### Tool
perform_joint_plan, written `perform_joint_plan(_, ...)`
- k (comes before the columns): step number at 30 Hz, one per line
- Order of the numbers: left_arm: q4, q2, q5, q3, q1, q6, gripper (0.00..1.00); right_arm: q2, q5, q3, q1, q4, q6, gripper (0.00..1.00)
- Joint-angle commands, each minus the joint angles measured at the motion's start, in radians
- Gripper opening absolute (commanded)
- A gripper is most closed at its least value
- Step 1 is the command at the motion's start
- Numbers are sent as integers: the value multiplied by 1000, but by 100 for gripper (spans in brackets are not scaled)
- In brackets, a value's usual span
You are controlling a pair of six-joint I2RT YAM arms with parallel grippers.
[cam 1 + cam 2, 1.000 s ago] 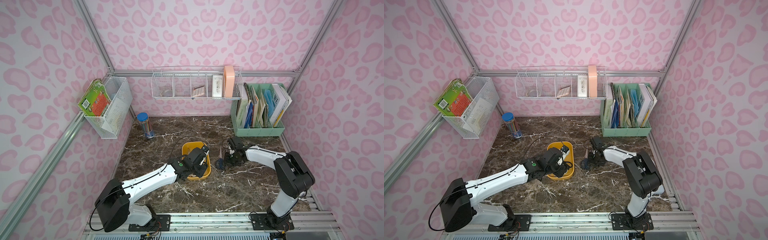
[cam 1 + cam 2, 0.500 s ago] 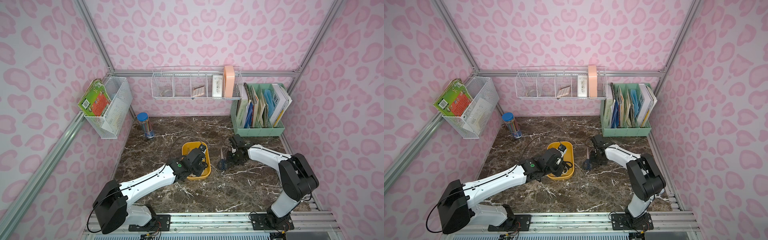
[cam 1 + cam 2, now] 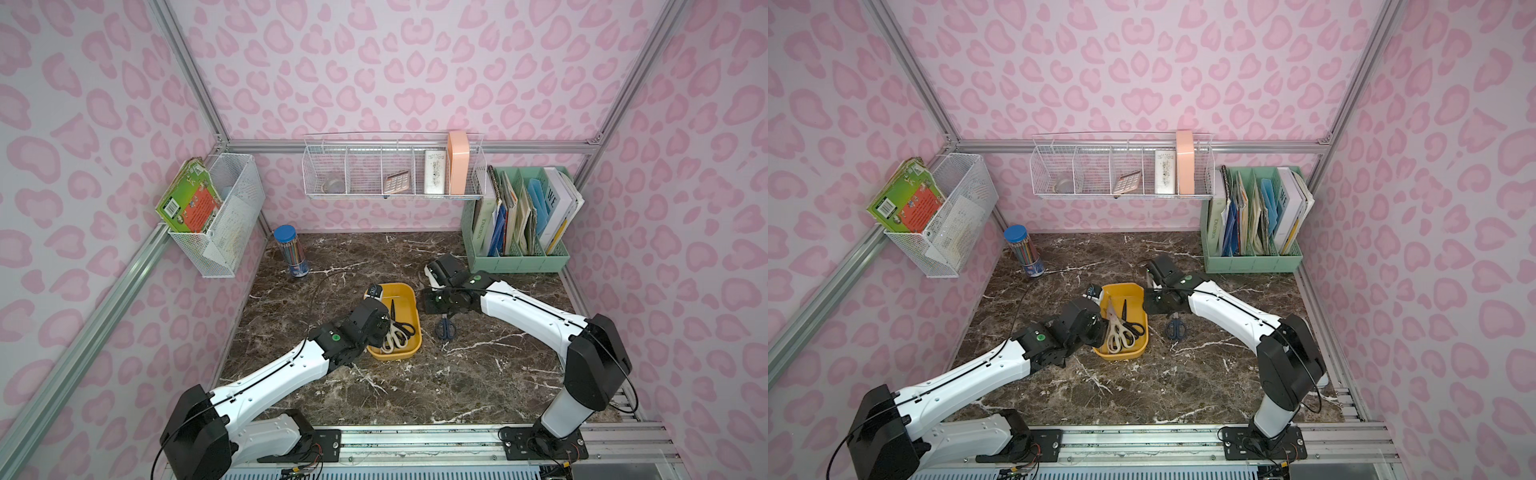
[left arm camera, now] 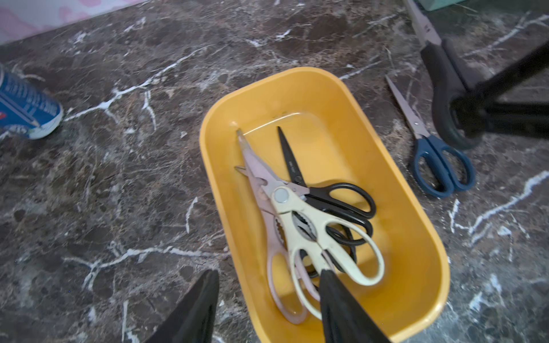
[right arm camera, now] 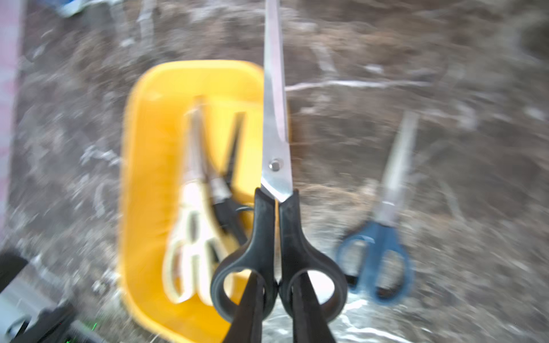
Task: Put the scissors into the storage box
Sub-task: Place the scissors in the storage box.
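Right wrist view: the right gripper (image 5: 277, 297) is clamped on the handles of large black-handled scissors (image 5: 276, 166), held above the table beside the yellow storage box (image 5: 148, 178). Cream-handled shears (image 4: 320, 237), pale pink scissors (image 4: 273, 237) and black scissors (image 4: 326, 193) lie in the box; dark blue scissors (image 4: 439, 166) lie on the marble table (image 4: 118, 193) just beside it. The left gripper (image 4: 267, 297) hangs parted and empty at the box's left side.
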Motion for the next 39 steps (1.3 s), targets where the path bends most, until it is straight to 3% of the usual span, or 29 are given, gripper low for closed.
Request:
perform_joint_plan(1,-18,-42,-15,-33,45,-93,59,52,-41,65,60,2,-37,3)
perform_joint_plan(12,-55,-146,-17,-119,133,-164,59,231,-41,112,117,-51,-36,3)
perform_joint_plan(18,-54,-120,-6,-117,137,-174,59,270,-8,139,107,-72,-35,30)
perform_joint_plan(23,-50,-103,3,-114,138,-181,59,239,14,153,98,-74,-26,39)
perform_joint_plan(27,-36,-92,23,-105,138,-171,60,157,72,133,92,-70,-23,38)
perform_joint_plan(30,-8,-78,69,-89,138,-132,59,42,107,27,42,-22,-5,38)
perform_joint_plan(33,9,-65,108,-59,137,-98,61,-58,32,-157,-79,58,16,36)
perform_joint_plan(35,54,-70,159,-56,131,-58,61,-75,-39,-238,-161,80,-4,35)
perform_joint_plan(39,147,-80,295,-49,98,33,62,-32,24,-247,-195,5,-54,34)
